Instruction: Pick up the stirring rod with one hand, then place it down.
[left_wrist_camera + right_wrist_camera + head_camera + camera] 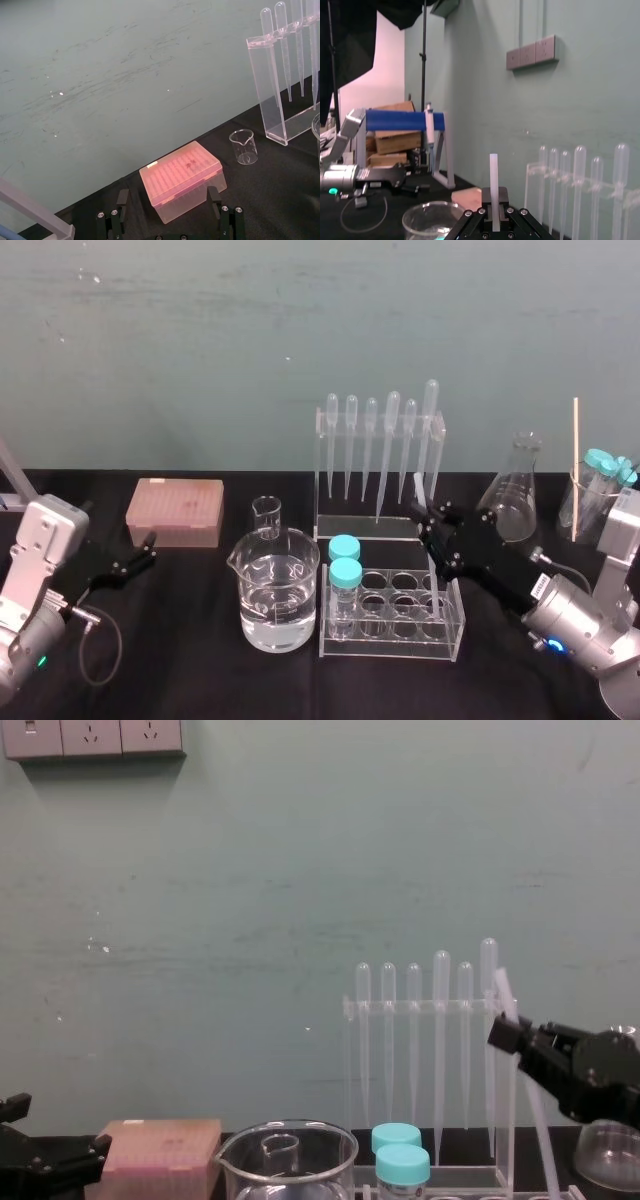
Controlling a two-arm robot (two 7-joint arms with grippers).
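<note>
Though it looks upright in the lower centre of the right wrist view, the stirring rod (493, 182) leans in the lower right of the chest view, its top tipped toward the pipette rack (430, 1010). Clamped on it part-way along are the black jaws of the right gripper (428, 512), right of centre in the head view, just in front of that rack and above the right end of the clear tube rack (395, 625). Whether the rod's lower end touches anything cannot be told. Two blue-capped vials (345, 562) stand at the tube rack's left end, beside a large beaker (277, 595) of clear liquid. At the lower left of the head view, the left gripper (146, 554) sits low over the black surface (190, 640), jaws apart, near a pink tip box (175, 510).
</note>
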